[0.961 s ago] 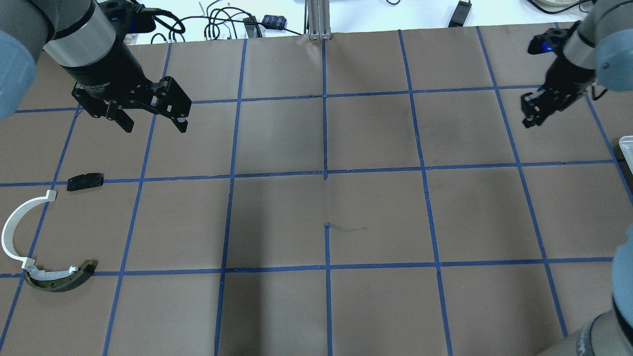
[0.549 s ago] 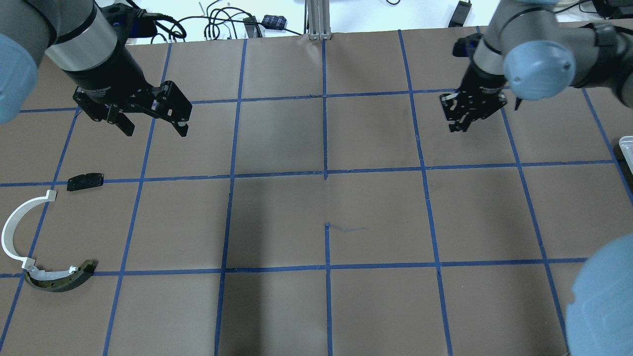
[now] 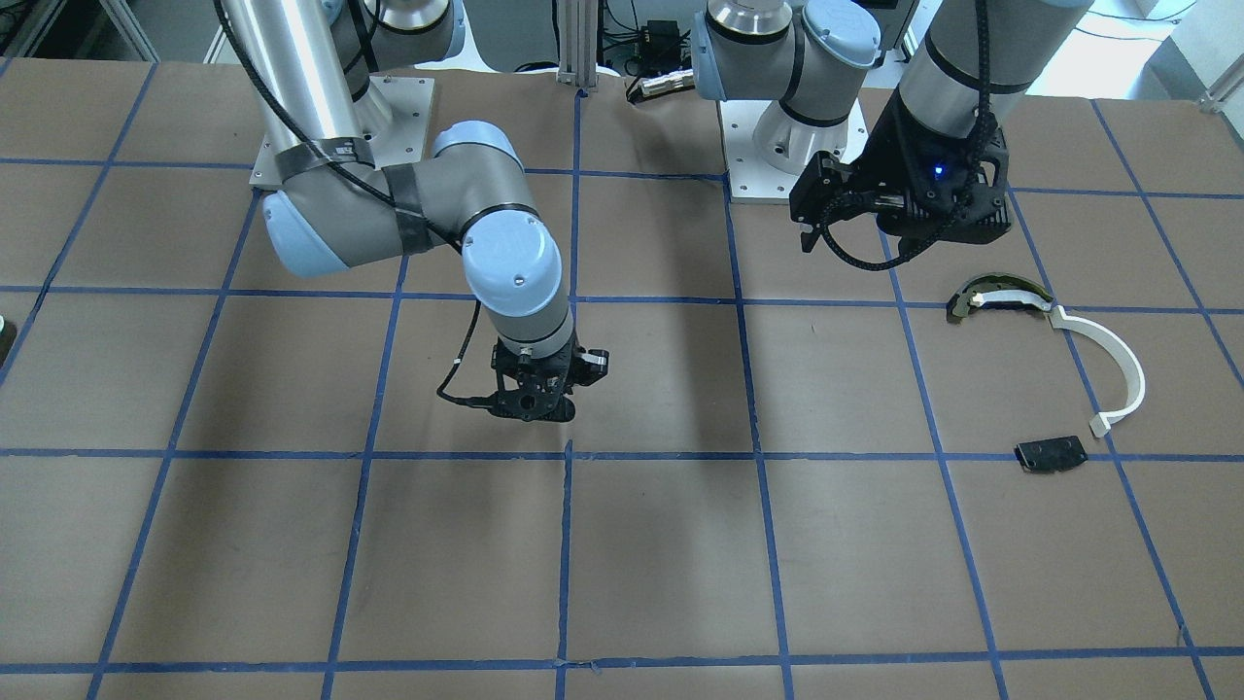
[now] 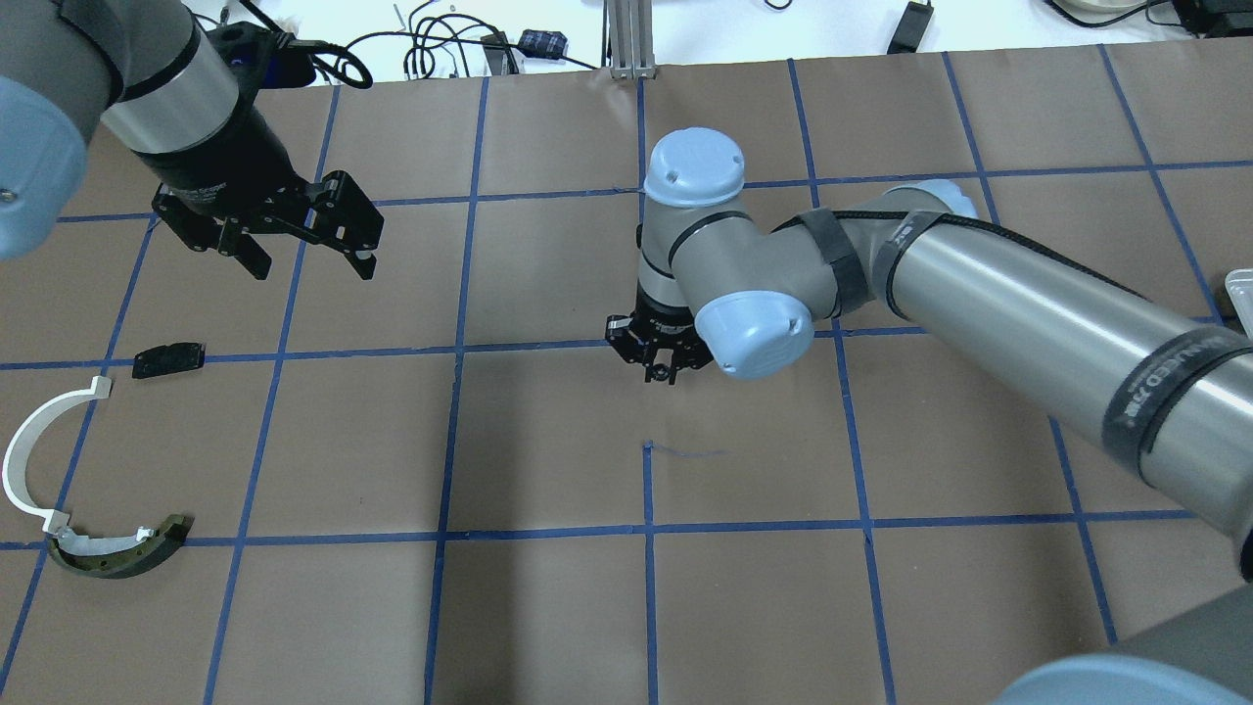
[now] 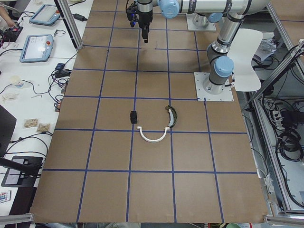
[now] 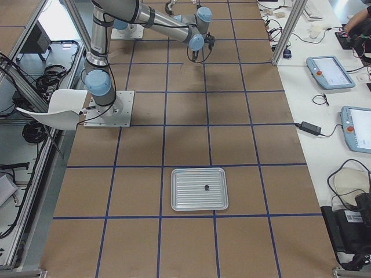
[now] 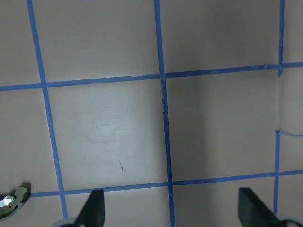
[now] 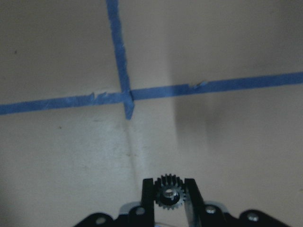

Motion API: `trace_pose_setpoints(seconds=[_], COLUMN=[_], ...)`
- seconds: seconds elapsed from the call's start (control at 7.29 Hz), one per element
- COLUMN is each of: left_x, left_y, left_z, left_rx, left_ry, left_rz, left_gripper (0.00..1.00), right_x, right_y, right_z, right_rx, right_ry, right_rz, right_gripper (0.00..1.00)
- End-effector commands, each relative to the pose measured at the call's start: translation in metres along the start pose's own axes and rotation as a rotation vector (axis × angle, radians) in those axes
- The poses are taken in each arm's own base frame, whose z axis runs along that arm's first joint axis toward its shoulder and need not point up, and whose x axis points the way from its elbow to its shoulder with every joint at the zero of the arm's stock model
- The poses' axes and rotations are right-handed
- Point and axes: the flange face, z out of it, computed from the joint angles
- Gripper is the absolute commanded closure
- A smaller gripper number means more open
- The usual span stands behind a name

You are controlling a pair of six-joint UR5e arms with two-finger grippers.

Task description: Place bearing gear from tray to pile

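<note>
My right gripper (image 4: 664,372) hangs low over the middle of the table, shut on a small toothed bearing gear (image 8: 169,195), which shows between its fingers in the right wrist view. The pile lies at the table's left: a white plastic arc (image 4: 24,441), a dark curved piece with pale trim (image 4: 117,558) and a small black plate (image 4: 168,358). My left gripper (image 4: 311,262) is open and empty, raised behind the pile. The metal tray (image 6: 185,202) lies on the table's right side, with one small dark part (image 6: 206,187) on it.
The table is brown paper with a blue tape grid. Cables and a metal post (image 4: 631,39) stand at the far edge. The arm base plates (image 3: 340,126) are on the robot's side. The tip of the dark curved piece (image 7: 12,201) shows in the left wrist view.
My right arm has swung from the far right of the table to its middle, with its gripper shut. My left gripper has barely moved.
</note>
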Motion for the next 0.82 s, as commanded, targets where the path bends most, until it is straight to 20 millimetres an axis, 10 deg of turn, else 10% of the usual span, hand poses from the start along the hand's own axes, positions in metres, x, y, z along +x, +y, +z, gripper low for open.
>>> trace_pose_setpoints(seconds=[0.0, 0.14, 0.41, 0.69], left_x=[-0.003, -0.001, 0.003, 0.007], left_y=[0.001, 0.002, 0.0, -0.003], left_z=[-0.002, -0.001, 0.011, 0.016], left_rx=[0.004, 0.002, -0.019, -0.027], left_ry=[0.0, 0.006, 0.012, 0.026], left_rz=[0.002, 0.005, -0.005, -0.016], left_gripper=[0.0, 0.0, 0.0, 0.0], right_x=[-0.024, -0.027, -0.019, 0.056], right_y=[0.024, 0.024, 0.008, -0.05], right_z=[0.019, 0.017, 0.002, -0.051], right_rx=[0.009, 0.031, 0.084, 0.148], right_ry=[0.002, 0.013, 0.014, -0.01], right_rz=[0.021, -0.023, -0.029, -0.055], right_gripper=[0.86, 0.06, 0.0, 0.0])
